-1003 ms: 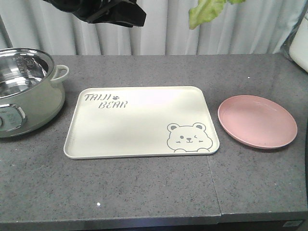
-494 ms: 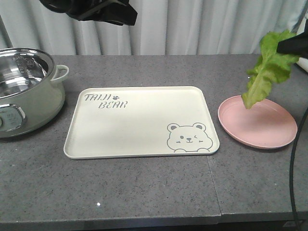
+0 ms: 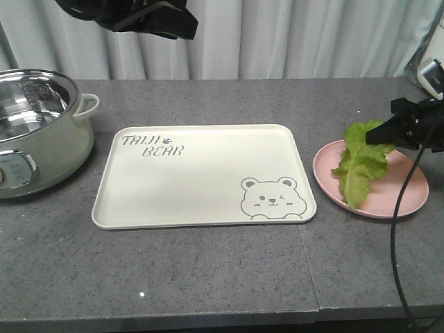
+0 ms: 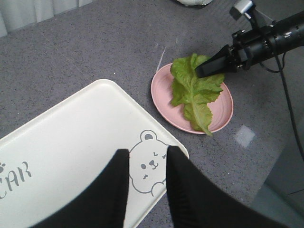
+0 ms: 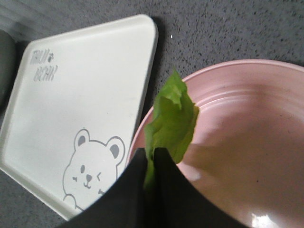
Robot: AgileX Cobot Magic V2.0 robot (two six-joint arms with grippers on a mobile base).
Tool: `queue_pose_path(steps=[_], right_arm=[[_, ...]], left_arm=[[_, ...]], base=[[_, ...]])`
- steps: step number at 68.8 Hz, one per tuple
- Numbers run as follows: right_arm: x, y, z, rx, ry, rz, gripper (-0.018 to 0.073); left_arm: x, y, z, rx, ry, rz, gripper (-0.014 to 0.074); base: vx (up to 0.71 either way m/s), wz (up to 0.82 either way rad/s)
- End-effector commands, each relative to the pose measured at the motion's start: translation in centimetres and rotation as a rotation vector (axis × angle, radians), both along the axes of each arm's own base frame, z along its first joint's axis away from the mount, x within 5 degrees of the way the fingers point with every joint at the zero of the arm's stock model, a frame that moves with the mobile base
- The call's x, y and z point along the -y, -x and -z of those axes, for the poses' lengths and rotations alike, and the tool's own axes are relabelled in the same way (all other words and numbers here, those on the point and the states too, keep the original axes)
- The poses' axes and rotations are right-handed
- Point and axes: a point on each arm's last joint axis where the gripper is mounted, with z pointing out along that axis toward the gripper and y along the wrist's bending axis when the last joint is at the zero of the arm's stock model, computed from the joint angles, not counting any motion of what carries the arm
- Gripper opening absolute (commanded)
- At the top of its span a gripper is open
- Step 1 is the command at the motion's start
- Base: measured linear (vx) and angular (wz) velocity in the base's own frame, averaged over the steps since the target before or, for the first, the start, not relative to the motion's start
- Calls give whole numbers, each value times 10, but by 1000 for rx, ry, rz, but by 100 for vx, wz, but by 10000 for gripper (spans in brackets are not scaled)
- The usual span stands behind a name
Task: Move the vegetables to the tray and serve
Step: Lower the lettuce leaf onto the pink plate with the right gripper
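Lettuce [image 3: 359, 166] in jaws of right gripper [image 3: 375, 134], arm seemingly level over pink plate [image 3: 408, 189].

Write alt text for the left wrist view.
The right gripper pinches one end of a lettuce leaf draped across a pink plate, its tip overhanging the rim. The left gripper hangs open and empty above the bear corner of a cream tray on a grey counter.
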Motion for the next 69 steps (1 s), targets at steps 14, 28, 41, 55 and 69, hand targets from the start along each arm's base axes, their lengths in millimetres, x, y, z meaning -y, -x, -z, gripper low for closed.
queue_pose_path(steps=[14,28,41,55,69], right_arm=[[-18,-7,-22,84,65,15,160],[-11,-3,-13,9,173,21,337],[-5,0,-13,-24,245,41,378],[0,4,-26,1,328,97,378],[1,6,-34,27,339,114,378]], left_arm=[[-5,17,-28,88,79,-2,202],[-5,17,-28,88,79,-2,202],[-5,17,-28,88,79,-2,202],[-5,17,-28,88,79,-2,202],[-5,17,-28,88,80,-2,202]], base=[[0,0],[0,0],[0,0],[0,0],[0,0]])
